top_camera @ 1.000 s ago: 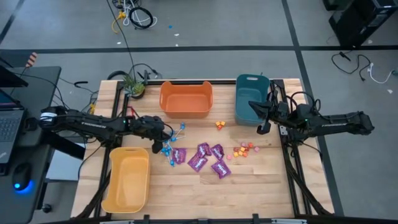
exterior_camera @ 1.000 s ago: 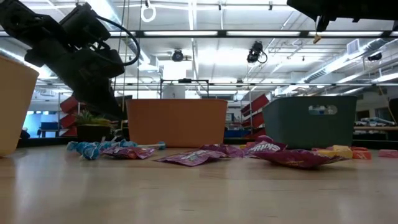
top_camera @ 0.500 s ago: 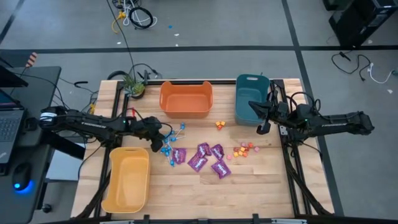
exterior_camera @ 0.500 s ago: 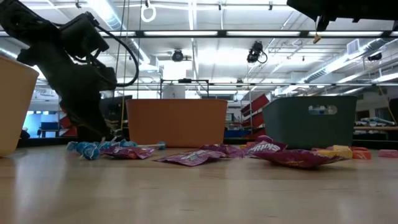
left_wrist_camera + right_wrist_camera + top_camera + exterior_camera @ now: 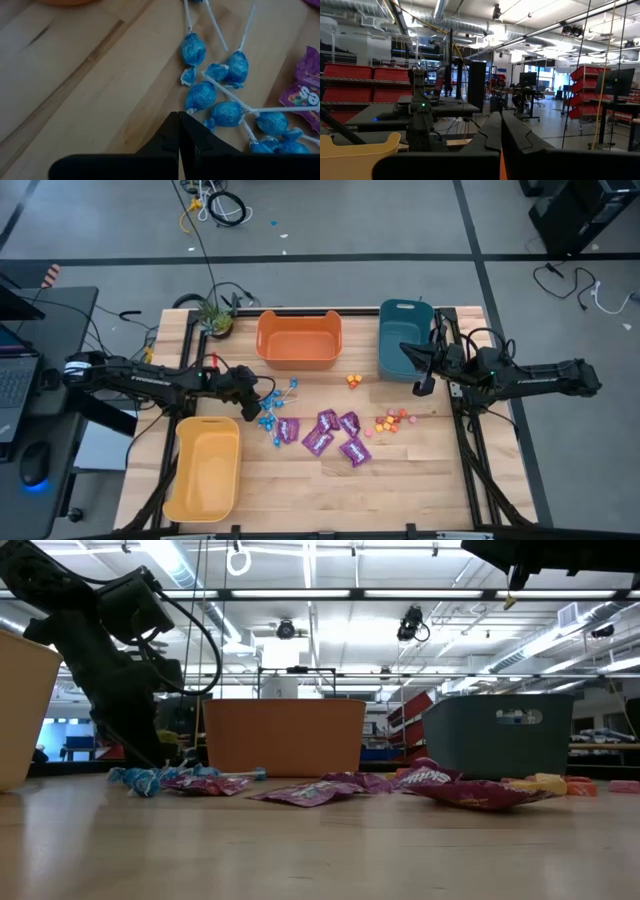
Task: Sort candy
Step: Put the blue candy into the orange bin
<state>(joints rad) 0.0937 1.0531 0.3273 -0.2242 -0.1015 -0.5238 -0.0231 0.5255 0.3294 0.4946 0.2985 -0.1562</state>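
Blue lollipops (image 5: pixel 227 100) lie just ahead of my left gripper (image 5: pixel 178 131), fingers pressed together, empty. My right gripper (image 5: pixel 421 387), also closed, waits beside the teal bin (image 5: pixel 402 340).

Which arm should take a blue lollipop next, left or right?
Left. The left gripper, shut, sits low right beside the blue lollipops, empty. The right gripper, also shut, hangs by the teal bin, across the table from them.
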